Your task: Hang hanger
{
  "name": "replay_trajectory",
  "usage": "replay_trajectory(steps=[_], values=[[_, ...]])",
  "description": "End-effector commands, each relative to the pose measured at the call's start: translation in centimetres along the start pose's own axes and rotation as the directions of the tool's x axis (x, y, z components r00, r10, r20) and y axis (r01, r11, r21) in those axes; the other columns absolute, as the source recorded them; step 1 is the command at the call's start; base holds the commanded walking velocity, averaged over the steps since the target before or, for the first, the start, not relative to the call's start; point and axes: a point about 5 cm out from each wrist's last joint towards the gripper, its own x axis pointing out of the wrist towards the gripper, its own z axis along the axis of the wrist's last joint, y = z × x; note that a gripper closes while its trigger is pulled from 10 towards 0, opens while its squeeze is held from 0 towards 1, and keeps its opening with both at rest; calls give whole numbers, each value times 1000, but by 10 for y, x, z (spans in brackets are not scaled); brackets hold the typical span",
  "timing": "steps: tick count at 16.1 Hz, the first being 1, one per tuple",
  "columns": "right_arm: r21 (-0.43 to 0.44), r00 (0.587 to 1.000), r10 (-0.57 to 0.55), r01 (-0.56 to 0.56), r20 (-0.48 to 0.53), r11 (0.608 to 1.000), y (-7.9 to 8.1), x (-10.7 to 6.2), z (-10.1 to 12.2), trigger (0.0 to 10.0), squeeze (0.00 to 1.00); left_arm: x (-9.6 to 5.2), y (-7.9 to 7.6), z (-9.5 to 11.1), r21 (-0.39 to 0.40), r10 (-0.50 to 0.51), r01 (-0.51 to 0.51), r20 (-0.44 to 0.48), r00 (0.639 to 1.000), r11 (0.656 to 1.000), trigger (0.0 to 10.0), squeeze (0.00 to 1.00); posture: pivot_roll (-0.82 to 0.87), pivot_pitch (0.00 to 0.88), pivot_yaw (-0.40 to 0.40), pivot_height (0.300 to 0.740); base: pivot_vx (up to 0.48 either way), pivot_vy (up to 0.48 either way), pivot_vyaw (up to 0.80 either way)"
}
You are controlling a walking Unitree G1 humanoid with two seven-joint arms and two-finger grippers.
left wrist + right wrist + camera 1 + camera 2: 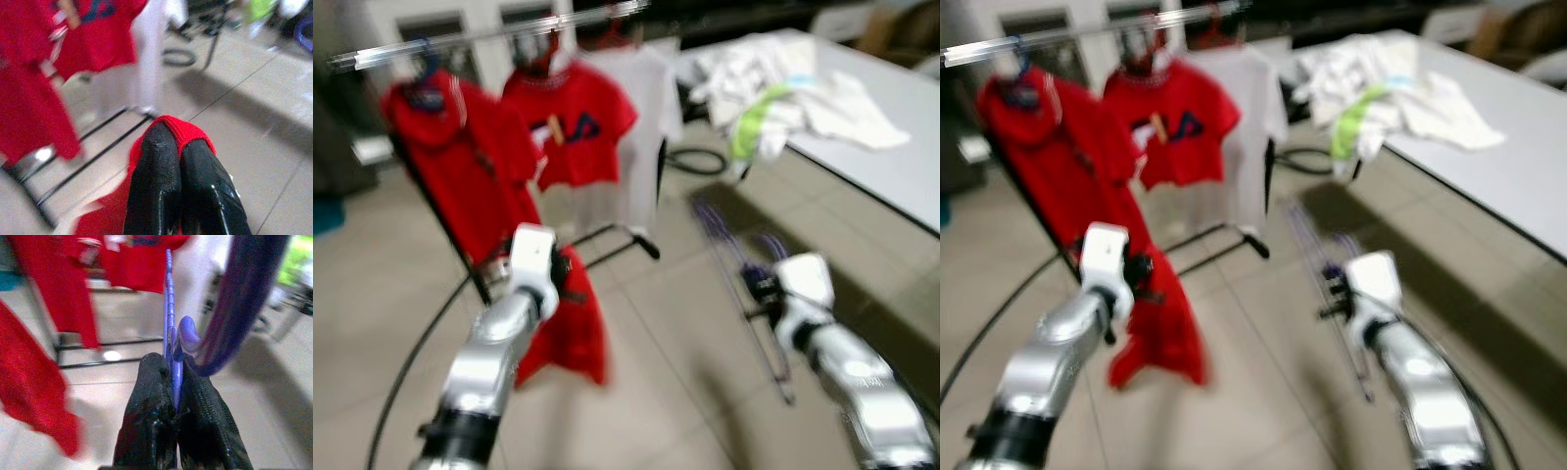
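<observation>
A heap of pale clothes (pixel 783 88) lies on a grey table (pixel 891 157) above tiled floor (pixel 675 323).

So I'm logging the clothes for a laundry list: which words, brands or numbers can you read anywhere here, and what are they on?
"FILA": dark letters across the chest of the red T-shirt hanging in the middle of the clothes rail; blurred, so the reading is likely rather than certain.
Small tag on the red garment in the left wrist view: too blurred to read.
No other text can be made out on the white shirt or the pile of clothes on the table.
</observation>
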Motion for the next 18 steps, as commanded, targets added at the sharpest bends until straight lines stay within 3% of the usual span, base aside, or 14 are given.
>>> replay_trajectory(steps=[1, 2, 3, 7, 8, 10, 11, 12, 15, 16, 18], values=[[-25, 1000, 9, -9, 21, 1000, -2, 0, 6, 10000, 0, 1, -1, 12, 7, 1, -2, 48, 999, 1000, 10000, 0, -34, 0, 62, 740, 0, -480, 800], [-31, 1000, 18, -17, 24, 999, -2, 0, 6, 10000, 0, 1, -1, 12, 3, 8, -8, 49, 999, 1000, 10000, 0, -34, 0, 62, 740, 0, -480, 800], [-29, 999, 21, -20, 25, 999, -1, 1, 6, 10000, 0, 2, 2, 9, -68, 23, -22, 10, 1000, 997, 10000, 0, -33, 0, 60, 740, 0, 0, 800], [-45, 999, -16, 17, 35, 999, -3, 2, 7, 10000, 0, 2, 5, 15, -30, 35, -34, 36, 999, 999, 10000, 0, -32, 0, 59, 740, 0, 360, 723], [25, 996, -80, 79, 45, 997, -9, 2, 7, 10000, 0, 4, 4, 18, 28, 27, -28, 34, 999, 999, 10000, 0, -30, 0, 65, 740, 0, 0, 0], [-9, 996, -74, 74, 42, 997, -10, 0, 8, 10000, 0, 9, 2, 23, 105, -16, 14, 26, 1000, 994, 10000, 0, -27, 0, 66, 740, 0, 0, 0], [-29, 997, -72, 73, 38, 997, -12, -3, 9, 10000, 0, 15, 5, 25, 155, -48, 48, -5, 999, 987, 6196, 0, -27, 0, 67, 740, 0, 0, 0], [-54, 997, -69, 70, 26, 996, -14, -4, 10, 10000, 0, 19, 8, 28, 202, -71, 76, -31, 997, 977, 0, 0, -27, 0, 67, 740, 0, 0, 0], [-182, 999, -11, 2, -48, 983, -19, -11, 12, 10000, 0, 35, 14, 31, 322, -151, 241, -281, 948, 916, 0, 0, -28, 0, 71, 740, 0, 0, 0], [-239, 996, 18, -38, -86, 970, -19, -13, 12, 10000, 0, 40, 14, 33, 371, -174, 313, -363, 915, 874, 0, 0, -30, 0, 74, 740, 0, 0, 0], [-291, 983, 118, -156, -144, 944, -13, -17, 13, 10000, 0, 53, 16, 46, 401, -136, 314, -412, 901, 861, 39, 0, -43, 0, 94, 740, 0, 0, 0]])
